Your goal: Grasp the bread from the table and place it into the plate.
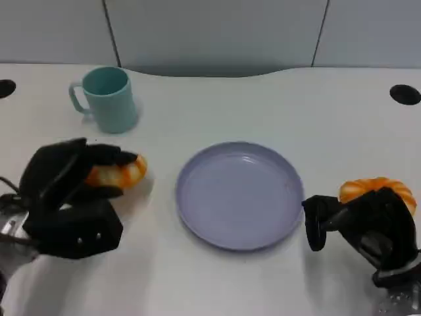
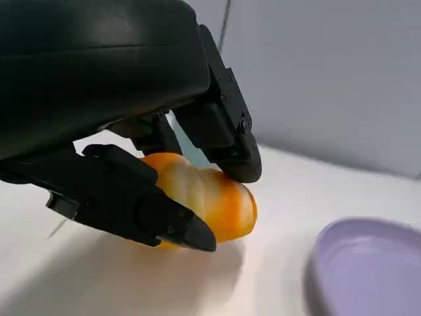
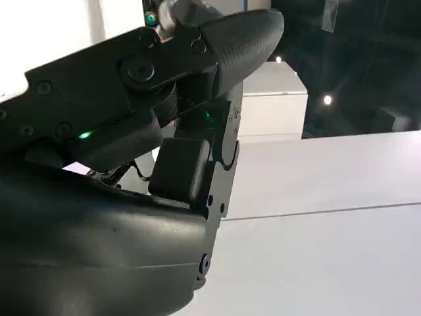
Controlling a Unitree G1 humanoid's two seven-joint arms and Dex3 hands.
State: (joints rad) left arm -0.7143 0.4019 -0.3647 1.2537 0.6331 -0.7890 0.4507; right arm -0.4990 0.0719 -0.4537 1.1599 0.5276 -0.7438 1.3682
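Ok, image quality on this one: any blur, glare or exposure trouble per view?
Head view: soft overall, even light, faint sheen on the plate. Left wrist view: left hand and bread sharp, plate edge blurred. Right wrist view: right hand dark against a pale background, blown out at upper left.

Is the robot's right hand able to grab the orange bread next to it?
Probably yes. The right hand sits right beside the second bread, just in front of it, with nothing between them. The plate lies off to the side, out of the way. Whether its fingers already touch the bread is unclear.
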